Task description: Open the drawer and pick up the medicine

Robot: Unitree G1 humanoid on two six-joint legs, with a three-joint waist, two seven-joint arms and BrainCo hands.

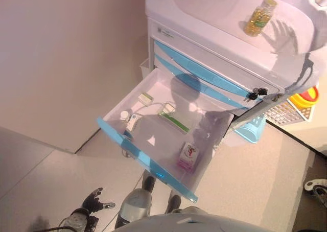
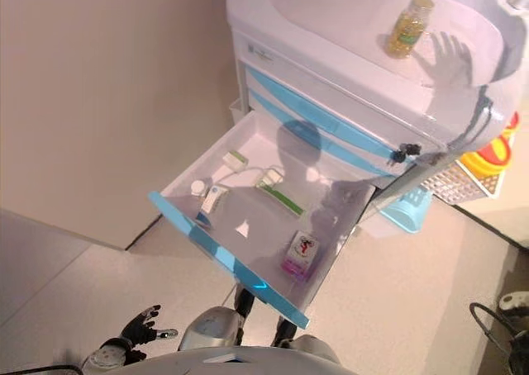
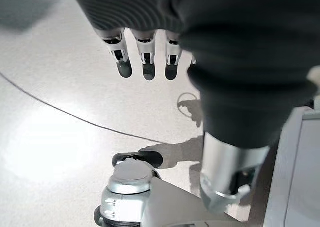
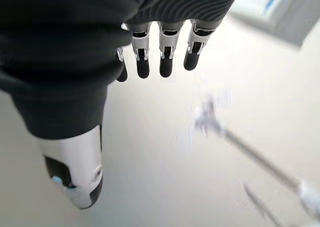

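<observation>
A white cart (image 1: pixel 214 43) with blue drawer fronts stands ahead. One drawer (image 1: pixel 143 153) is pulled open. In it lie a pink-and-white medicine box (image 1: pixel 187 156), a long green box (image 1: pixel 173 121), a small white bottle (image 1: pixel 124 115) and a small box (image 1: pixel 146 98). A yellow pill bottle (image 1: pixel 260 17) stands on the cart's top. My left hand (image 1: pixel 94 201) hangs low by the floor, below the drawer, open and empty; its fingers (image 3: pixel 145 62) are straight. My right hand (image 4: pixel 165 57) shows only in its wrist view, fingers straight and pointing upward, holding nothing.
A wall runs along the left. A light blue basket (image 1: pixel 251 128) sits on the floor at the cart's right, with a wire basket (image 1: pixel 286 112) and yellow and red items (image 1: pixel 306 96) beyond. Keys (image 1: pixel 254 94) hang in the cart's lock.
</observation>
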